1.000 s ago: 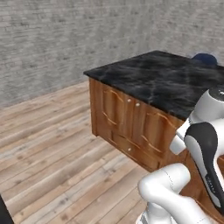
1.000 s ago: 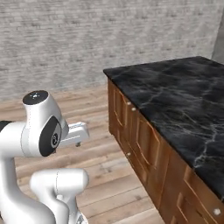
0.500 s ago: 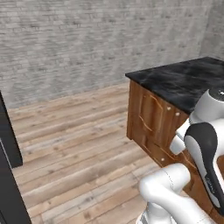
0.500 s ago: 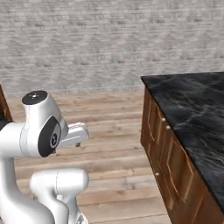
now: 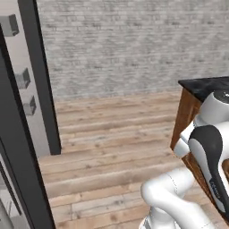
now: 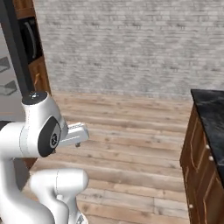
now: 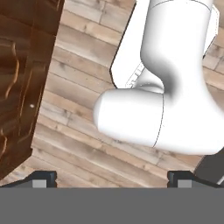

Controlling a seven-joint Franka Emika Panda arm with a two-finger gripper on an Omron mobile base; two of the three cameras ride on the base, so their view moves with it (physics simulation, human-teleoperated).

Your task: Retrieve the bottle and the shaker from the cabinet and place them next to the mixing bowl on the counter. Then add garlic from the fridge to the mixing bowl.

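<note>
In the hand view my gripper [image 7: 112,179] is open with nothing between its dark fingertips [image 7: 43,177], and it looks down at the plank floor beside a brown wooden drawer unit [image 7: 17,87]. The fridge [image 5: 27,112] stands at the left with its dark frame and pale grey inner shelves. Its dark edge also rises at the left of the right base view [image 6: 15,48]. A corner of the black marble counter [image 5: 203,85] shows at the right, and again in the right base view [image 6: 214,109]. The bottle, shaker, cabinet, mixing bowl and garlic are out of view.
A grey brick wall [image 5: 125,44] closes the far side. Open wooden floor [image 5: 112,134] lies between the fridge and the counter's wooden base [image 6: 201,175]. A tall brown unit with a dark appliance front [image 6: 30,35] stands beside the fridge.
The base has turned left, so both base views have shifted. The counter has slid to the right edge and the fridge has come in at the left. The arm keeps its folded pose.
</note>
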